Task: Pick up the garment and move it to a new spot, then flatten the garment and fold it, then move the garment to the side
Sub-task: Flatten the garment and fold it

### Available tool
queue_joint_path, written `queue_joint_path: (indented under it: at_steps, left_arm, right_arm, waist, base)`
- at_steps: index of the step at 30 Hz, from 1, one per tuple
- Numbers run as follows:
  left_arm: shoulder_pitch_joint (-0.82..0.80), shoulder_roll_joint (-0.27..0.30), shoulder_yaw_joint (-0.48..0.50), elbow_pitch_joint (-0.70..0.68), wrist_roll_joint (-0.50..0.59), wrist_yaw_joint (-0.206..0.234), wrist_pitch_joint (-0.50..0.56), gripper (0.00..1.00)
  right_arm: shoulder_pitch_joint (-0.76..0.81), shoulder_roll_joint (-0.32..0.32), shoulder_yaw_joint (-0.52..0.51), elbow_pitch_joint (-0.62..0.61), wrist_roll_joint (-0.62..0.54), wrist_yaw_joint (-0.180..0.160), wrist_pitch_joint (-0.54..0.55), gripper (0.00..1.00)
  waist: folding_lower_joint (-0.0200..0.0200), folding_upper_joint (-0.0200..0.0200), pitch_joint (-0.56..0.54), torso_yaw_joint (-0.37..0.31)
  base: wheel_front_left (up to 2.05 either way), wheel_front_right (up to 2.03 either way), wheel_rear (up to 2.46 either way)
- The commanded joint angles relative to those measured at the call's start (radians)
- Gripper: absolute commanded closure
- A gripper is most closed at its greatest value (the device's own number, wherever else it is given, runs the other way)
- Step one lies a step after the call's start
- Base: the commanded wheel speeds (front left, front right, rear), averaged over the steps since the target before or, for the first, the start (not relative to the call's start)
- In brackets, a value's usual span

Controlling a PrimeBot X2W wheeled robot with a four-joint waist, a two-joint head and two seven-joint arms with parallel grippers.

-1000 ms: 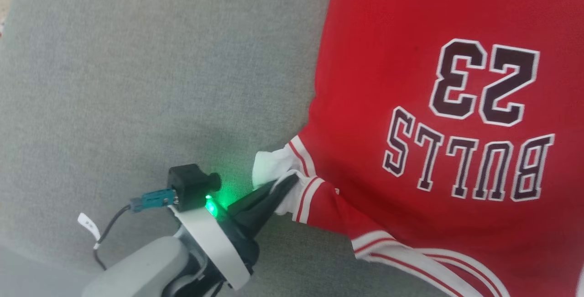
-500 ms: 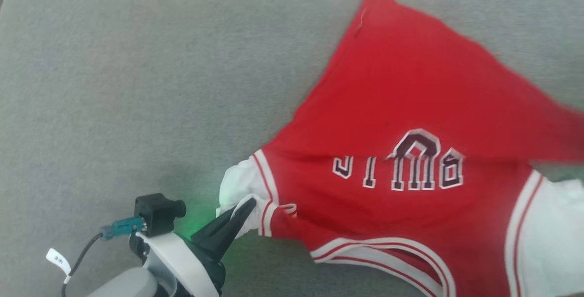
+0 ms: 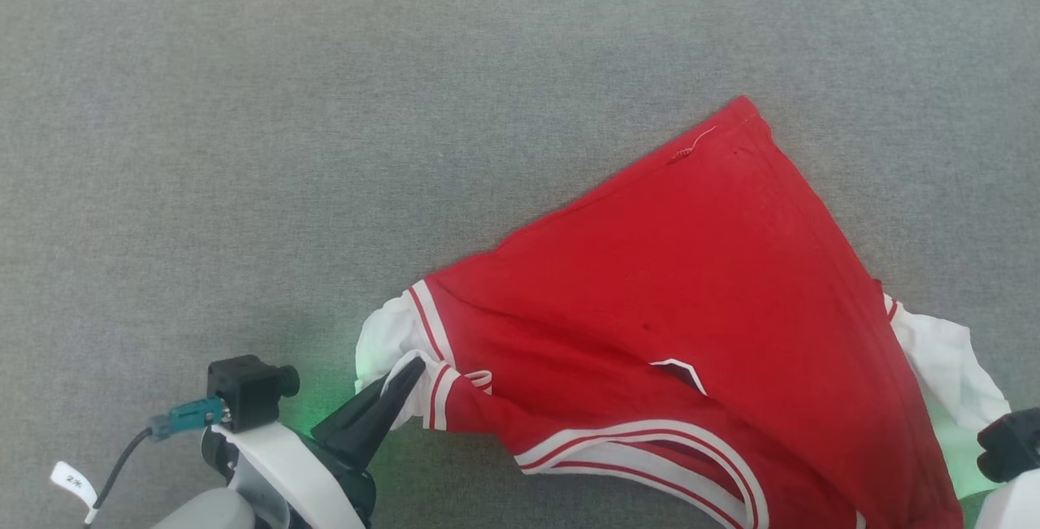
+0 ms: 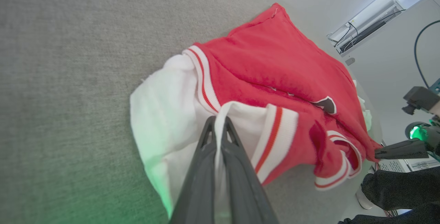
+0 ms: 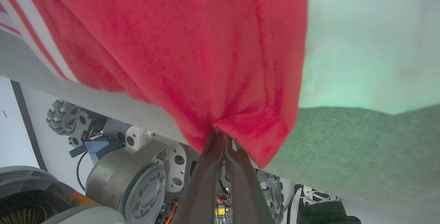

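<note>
On the grey bench [image 3: 325, 147], the garment [image 3: 691, 285] lay rumpled and partly doubled over near the front edge. Left pincer [image 4: 216, 120] was pinching a white sleeve [image 4: 165, 96], right pincer [image 5: 220, 134] a red edge. Judging by that, flattening, folding and setting aside were not yet done.

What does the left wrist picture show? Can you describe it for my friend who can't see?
The left gripper has its two dark fingers pinched shut on the white sleeve of the garment, a red jersey with striped trim. It lies bunched on a grey fabric surface, and the right gripper pinches its far edge.
</note>
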State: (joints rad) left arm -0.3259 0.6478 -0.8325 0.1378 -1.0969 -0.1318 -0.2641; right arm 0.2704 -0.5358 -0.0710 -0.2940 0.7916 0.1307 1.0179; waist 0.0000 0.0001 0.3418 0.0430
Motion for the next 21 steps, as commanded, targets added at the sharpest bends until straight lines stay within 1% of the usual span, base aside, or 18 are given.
queue_joint_path:
  at_steps: [1, 2, 3, 4, 5, 7, 10, 13, 14, 15, 16, 17, 18, 21]
  left_arm:
    - [0.011, 0.0, 0.001, 0.0, 0.012, 0.003, 0.0, 1.0]
    - [0.008, 0.001, -0.002, 0.0, 0.014, 0.003, 0.0, 1.0]
    - [0.005, 0.001, -0.004, 0.0, 0.014, 0.003, 0.0, 1.0]
    - [0.002, 0.001, -0.007, 0.001, 0.014, 0.003, 0.0, 1.0]
    - [0.0, 0.0, -0.008, 0.002, 0.013, 0.003, 0.0, 1.0]
    - [0.0, -0.004, -0.008, 0.003, 0.011, 0.003, 0.0, 1.0]
    - [0.013, -0.016, -0.005, 0.002, 0.013, 0.003, 0.0, 1.0]
    - [0.017, -0.028, -0.005, -0.003, 0.02, 0.003, 0.0, 1.0]
    - [0.017, -0.028, -0.005, -0.003, 0.02, 0.003, 0.0, 1.0]
    - [0.015, -0.034, -0.005, -0.005, 0.023, 0.003, 0.0, 1.0]
    - [0.01, -0.046, -0.005, -0.009, 0.027, 0.003, 0.0, 1.0]
    - [0.004, -0.051, -0.007, -0.011, 0.025, 0.003, 0.0, 1.0]
    - [-0.003, -0.057, -0.006, -0.011, 0.023, 0.002, 0.0, 1.0]
    - [-0.02, -0.076, -0.016, -0.013, 0.028, 0.002, 0.0, 1.0]
  right_arm:
    - [-0.003, 0.002, 0.008, -0.005, -0.017, 0.0, -0.015, 1.0]
    - [-0.014, 0.003, 0.014, -0.008, -0.024, 0.0, -0.029, 1.0]
    - [-0.028, 0.005, 0.011, -0.013, -0.034, 0.0, -0.05, 0.56]
    - [-0.038, 0.007, 0.008, -0.016, -0.039, 0.0, -0.064, 0.09]
    - [-0.042, 0.002, 0.011, -0.023, -0.038, 0.0, -0.073, 0.0]
    - [-0.043, -0.011, -0.003, -0.046, -0.019, 0.0, -0.083, 0.0]
    - [-0.043, -0.034, -0.052, -0.101, 0.017, 0.0, -0.068, 0.0]
    - [-0.087, -0.057, -0.11, -0.161, 0.059, 0.0, -0.051, 0.0]
    - [-0.087, -0.057, -0.11, -0.161, 0.059, 0.0, -0.051, 0.0]
    - [-0.116, -0.068, -0.126, -0.173, 0.065, 0.0, -0.05, 0.0]
    - [-0.195, -0.078, -0.138, -0.165, 0.055, 0.0, -0.071, 0.0]
    - [-0.241, -0.08, -0.134, -0.149, 0.04, 0.0, -0.086, 0.0]
    - [-0.296, -0.089, -0.109, -0.133, 0.027, 0.0, -0.104, 0.0]
    - [-0.456, -0.088, -0.026, -0.042, -0.019, 0.0, -0.145, 0.0]
  waist:
    - [0.0, -0.0001, 0.001, -0.003]
    - [0.0, -0.0001, 0.0, -0.004]
    - [0.0, -0.0001, -0.001, -0.005]
    - [0.0, -0.0001, -0.003, -0.006]
    - [0.0, -0.0001, -0.005, -0.006]
    - [0.0, -0.0001, -0.011, -0.003]
    - [0.0, -0.0001, -0.019, 0.006]
    - [0.0, -0.0001, -0.022, 0.02]
    - [0.0, -0.0001, -0.022, 0.02]
    - [0.0, -0.0001, -0.021, 0.025]
    - [0.0, -0.0001, -0.018, 0.036]
    - [0.0, -0.0001, -0.012, 0.044]
    - [0.0, -0.0001, -0.005, 0.052]
    - [0.0, -0.0001, 0.02, 0.079]
  base:
    - [0.0, 0.0, 0.0]
    - [0.0, 0.0, 0.0]
    - [0.0, 0.0, 0.0]
    - [0.0, 0.0, 0.0]
    - [0.0, 0.0, 0.0]
    - [0.0, 0.0, 0.0]
    - [0.0, 0.0, 0.0]
    - [0.0, 0.0, 0.0]
    - [0.0, 0.0, 0.0]
    - [0.0, 0.0, 0.0]
    - [0.0, 0.0, 0.0]
    - [0.0, 0.0, 0.0]
    - [0.0, 0.0, 0.0]
    - [0.0, 0.0, 0.0]
